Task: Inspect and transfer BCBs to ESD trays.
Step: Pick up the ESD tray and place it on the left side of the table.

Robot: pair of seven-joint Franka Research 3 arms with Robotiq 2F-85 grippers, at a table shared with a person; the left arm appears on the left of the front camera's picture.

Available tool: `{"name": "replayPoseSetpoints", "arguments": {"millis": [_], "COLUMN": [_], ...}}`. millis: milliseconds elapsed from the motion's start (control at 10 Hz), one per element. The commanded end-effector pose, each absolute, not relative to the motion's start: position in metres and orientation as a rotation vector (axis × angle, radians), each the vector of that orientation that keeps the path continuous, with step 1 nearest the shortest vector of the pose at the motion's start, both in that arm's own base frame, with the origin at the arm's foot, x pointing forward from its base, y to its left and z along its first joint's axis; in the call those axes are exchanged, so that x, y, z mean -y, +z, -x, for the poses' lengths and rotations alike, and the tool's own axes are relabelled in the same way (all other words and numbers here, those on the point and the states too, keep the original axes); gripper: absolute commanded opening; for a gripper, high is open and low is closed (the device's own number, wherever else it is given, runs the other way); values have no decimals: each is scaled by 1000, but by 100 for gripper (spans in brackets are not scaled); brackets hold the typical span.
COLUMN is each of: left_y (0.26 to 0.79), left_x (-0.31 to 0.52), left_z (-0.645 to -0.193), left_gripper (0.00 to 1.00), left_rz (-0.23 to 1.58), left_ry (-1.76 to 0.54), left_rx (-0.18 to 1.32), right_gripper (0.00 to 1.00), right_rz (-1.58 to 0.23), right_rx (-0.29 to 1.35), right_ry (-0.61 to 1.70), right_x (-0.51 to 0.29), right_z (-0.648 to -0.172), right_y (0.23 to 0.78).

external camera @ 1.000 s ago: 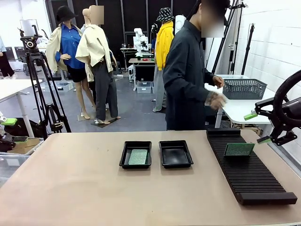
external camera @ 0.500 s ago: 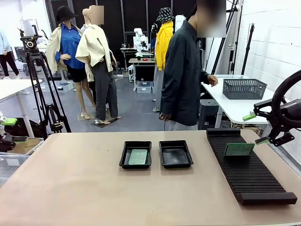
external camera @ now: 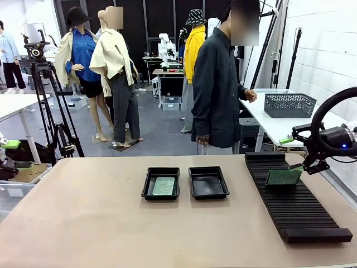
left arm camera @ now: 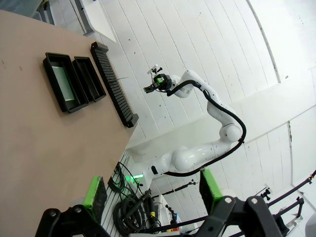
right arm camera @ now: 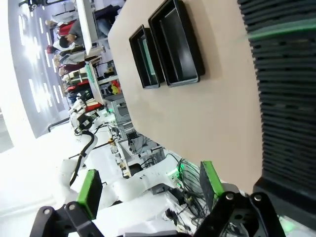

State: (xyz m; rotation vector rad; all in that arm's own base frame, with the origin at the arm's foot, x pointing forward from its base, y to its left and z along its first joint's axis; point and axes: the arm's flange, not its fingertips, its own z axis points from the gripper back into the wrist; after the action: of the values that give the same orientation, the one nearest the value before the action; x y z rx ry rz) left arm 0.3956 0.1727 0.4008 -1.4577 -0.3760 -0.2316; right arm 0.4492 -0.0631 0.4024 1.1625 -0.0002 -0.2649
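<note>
Two black ESD trays sit mid-table. The left tray (external camera: pixel 148 184) holds a green BCB (external camera: pixel 163 186) lying flat; the right tray (external camera: pixel 208 182) has a bare floor. Another BCB (external camera: pixel 283 177) stands upright in the slotted rack (external camera: pixel 295 209) on the right. My right gripper (external camera: pixel 291 153) hangs open just above and to the right of that board, touching nothing. The right wrist view has the open fingers (right arm camera: pixel 90 192), the rack (right arm camera: pixel 286 98), the board's green edge (right arm camera: pixel 281 30) and both trays (right arm camera: pixel 173 42). My left gripper (left arm camera: pixel 152 190) is open and holds nothing, far from the trays (left arm camera: pixel 74 79).
A person (external camera: pixel 217 95) stands behind the table's far edge, side-on. Beyond them a grey mesh basket (external camera: pixel 289 104) rests on a white side table. A camera tripod (external camera: pixel 47 100) stands at the back left. The table's front half is bare left of the rack.
My right gripper has moved left and down, closer to the board standing in the rack. The person has straightened and drawn the hands away from the side table.
</note>
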Motion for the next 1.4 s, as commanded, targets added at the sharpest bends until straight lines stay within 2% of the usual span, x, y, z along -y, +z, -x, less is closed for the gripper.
{"name": "replayPoseSetpoints", "arguments": {"millis": [0, 200, 600, 1200, 1300], "left_y": [402, 402, 402, 401, 406], "left_x": [-173, -173, -173, -173, -153], "left_z": [-394, -394, -394, -396, -400], "left_gripper": [100, 100, 100, 100, 100], "left_rz": [1450, 1450, 1450, 1458, 1423], "left_ry": [-233, -233, -233, -232, -186], "left_rx": [380, 380, 380, 376, 363], "right_gripper": [100, 100, 100, 100, 100], "right_rz": [-1246, -1291, -1298, -1279, -1279], "right_rx": [7, -70, -80, -90, -90], "right_ry": [-190, -115, -144, -142, -142], "right_x": [78, 87, 88, 87, 87], "right_z": [-466, -483, -499, -493, -493], "right_y": [394, 387, 371, 374, 374]}}
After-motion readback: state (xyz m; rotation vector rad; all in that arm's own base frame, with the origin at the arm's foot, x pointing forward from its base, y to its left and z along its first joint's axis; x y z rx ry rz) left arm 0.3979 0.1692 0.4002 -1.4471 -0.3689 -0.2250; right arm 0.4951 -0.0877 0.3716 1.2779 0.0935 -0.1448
